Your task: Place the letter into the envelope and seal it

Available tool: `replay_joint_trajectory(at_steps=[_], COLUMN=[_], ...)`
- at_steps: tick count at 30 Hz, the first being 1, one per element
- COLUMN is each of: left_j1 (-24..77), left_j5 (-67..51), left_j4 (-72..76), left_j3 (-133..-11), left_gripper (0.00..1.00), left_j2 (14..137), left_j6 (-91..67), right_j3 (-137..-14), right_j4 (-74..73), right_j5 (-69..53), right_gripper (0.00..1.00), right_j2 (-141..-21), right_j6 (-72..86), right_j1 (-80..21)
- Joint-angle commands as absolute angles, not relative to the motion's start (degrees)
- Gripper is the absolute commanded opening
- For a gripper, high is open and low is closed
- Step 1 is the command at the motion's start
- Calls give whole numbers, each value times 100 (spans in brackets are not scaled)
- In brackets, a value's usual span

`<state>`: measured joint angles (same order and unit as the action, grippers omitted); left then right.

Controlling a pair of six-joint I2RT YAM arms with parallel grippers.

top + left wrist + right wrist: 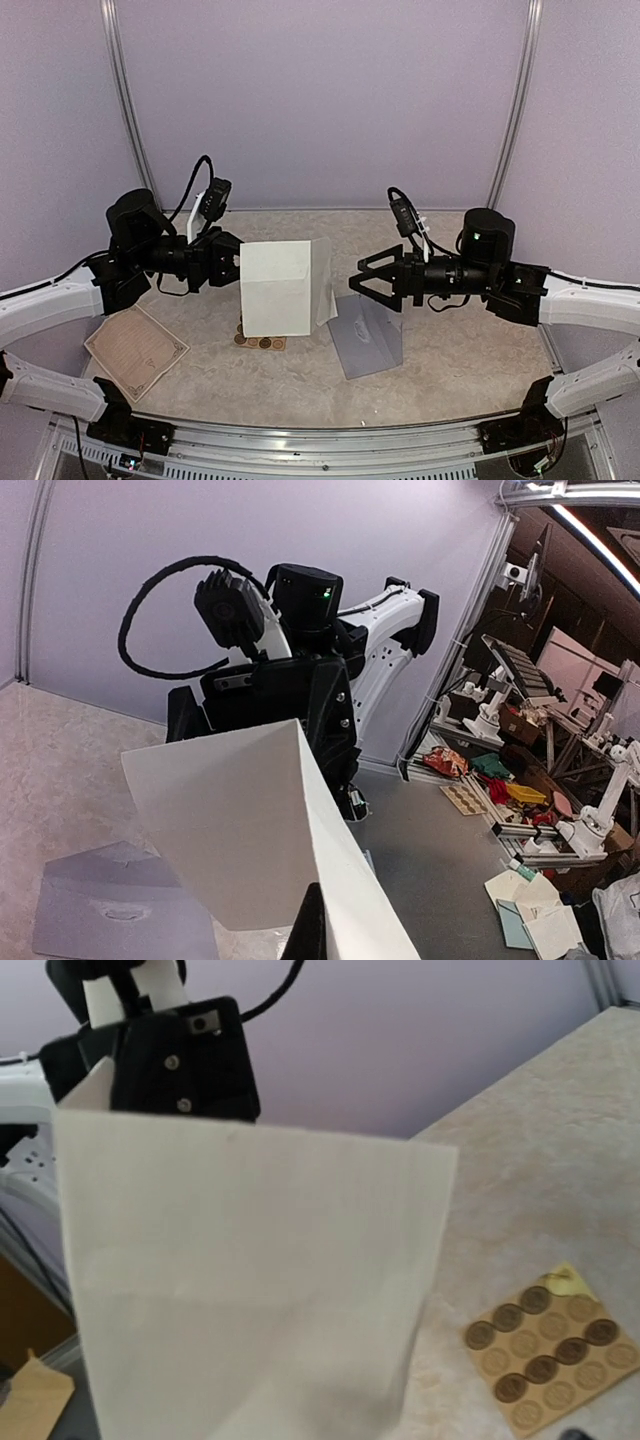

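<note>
My left claw (236, 266) clamped on the folded letter (278, 290), held upright; my right claw (362, 284) spread apart, facing it; envelope (368, 343) lies flat below the right claw; its marking unreadable

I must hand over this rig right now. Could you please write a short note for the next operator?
Left claw: shut on the folded letter, which it holds upright above the table.
Right claw: open and empty, facing the letter's free edge.
Envelope: flat on the table, beneath the right claw.
Sticker sheet: on the table, below the letter.
Done: the letter is lifted.
Left: slide it into the envelope, then seal it.
</note>
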<state>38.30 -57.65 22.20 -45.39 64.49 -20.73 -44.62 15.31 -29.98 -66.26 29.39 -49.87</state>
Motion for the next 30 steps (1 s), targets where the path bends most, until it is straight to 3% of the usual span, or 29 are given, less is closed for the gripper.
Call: replay_joint_trajectory(at_steps=[1, 15, 20, 23, 26, 30], left_j1=[3949, 4148, 4148, 4148, 4140, 4123], left_j5=[-5977, -6225, -6245, -6248, -6187, -6131], left_j4=[2195, 2338, 2329, 2333, 2285, 2243], left_j3=[-4733, -4734, -4736, -4740, -4733, -4755], left_gripper=[0, 0, 0, 0, 0, 0], left_j2=[6379, 6322, 6324, 6320, 6317, 6345], left_j6=[-1986, -2092, -2082, -2079, -2036, -2021], right_j3=[-4606, -5105, -5107, -5052, -4961, -4883], right_j4=[2221, 3240, 3578, 3693, 3919, 3743], right_j5=[-3452, -4551, -4768, -4853, -4946, -4790], right_gripper=[100, 100, 94, 84, 63, 42], right_j2=[-6931, -8090, -8218, -8195, -8122, -7960], right_j6=[3133, 3396, 3565, 3636, 3746, 3623], right_j1=[-5064, -5378, -5378, -5378, -5378, -5378])
